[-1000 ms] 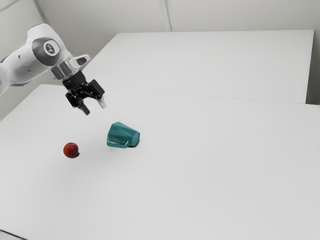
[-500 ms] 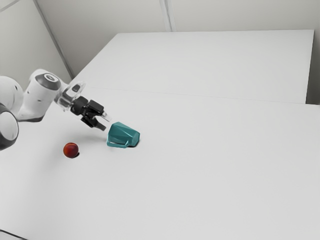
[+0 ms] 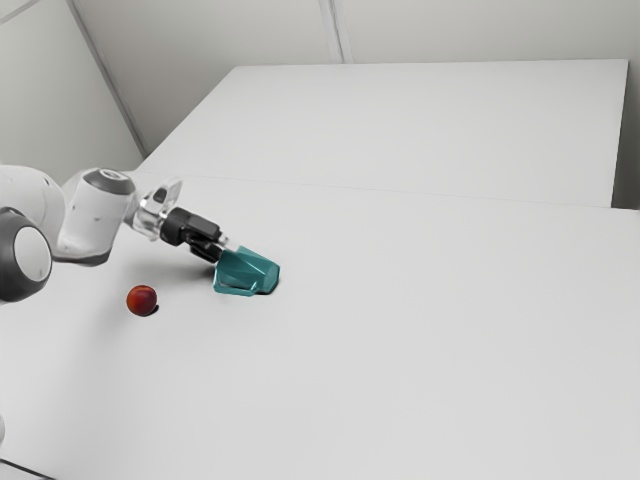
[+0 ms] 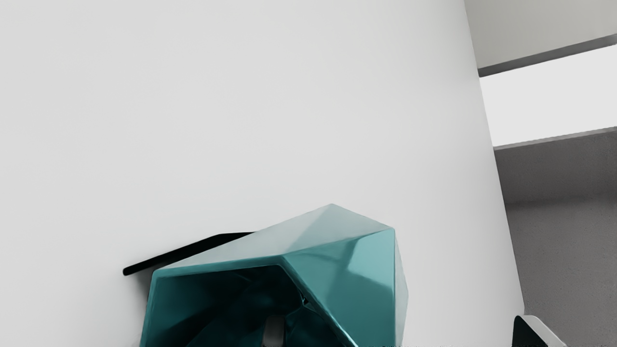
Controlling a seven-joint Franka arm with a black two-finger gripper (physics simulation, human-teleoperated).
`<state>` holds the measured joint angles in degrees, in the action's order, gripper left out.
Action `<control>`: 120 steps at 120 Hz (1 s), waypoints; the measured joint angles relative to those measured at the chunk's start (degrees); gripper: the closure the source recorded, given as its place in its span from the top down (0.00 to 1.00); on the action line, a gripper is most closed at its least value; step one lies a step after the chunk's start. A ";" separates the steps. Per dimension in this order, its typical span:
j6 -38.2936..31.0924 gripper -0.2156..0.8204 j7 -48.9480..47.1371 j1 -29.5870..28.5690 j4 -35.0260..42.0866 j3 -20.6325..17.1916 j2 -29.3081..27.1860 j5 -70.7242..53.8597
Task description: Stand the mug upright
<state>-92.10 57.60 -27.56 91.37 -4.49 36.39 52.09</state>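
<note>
Toward the exterior view's left a red ball (image 3: pixel 142 300) rests on the table (image 3: pixel 420 360); right of it the gripper (image 3: pixel 224 250) reaches the mug's open mouth, jaws wide, one fingertip within the mouth and the other outside. Rightmost, the mug (image 3: pixel 250 272) lies on its side, so gripping, tipping it upright and letting go seem left.

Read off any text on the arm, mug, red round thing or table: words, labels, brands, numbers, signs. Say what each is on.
Legible text: none.
White-and-grey robot arm: faint pale mark on a grey joint cap, too small to read.
Teal faceted mug: none seen.
Small dark-red round object: none seen.
White table: none seen.
</note>
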 joint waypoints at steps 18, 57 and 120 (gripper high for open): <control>2.56 0.40 2.07 -0.25 0.08 0.01 -0.06 0.85; 4.22 0.09 5.22 -0.10 -0.20 0.01 -0.53 1.20; -9.70 0.04 6.44 8.55 7.31 -0.09 -16.23 -12.04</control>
<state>-101.80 64.03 -19.01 98.68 -4.57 20.16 40.06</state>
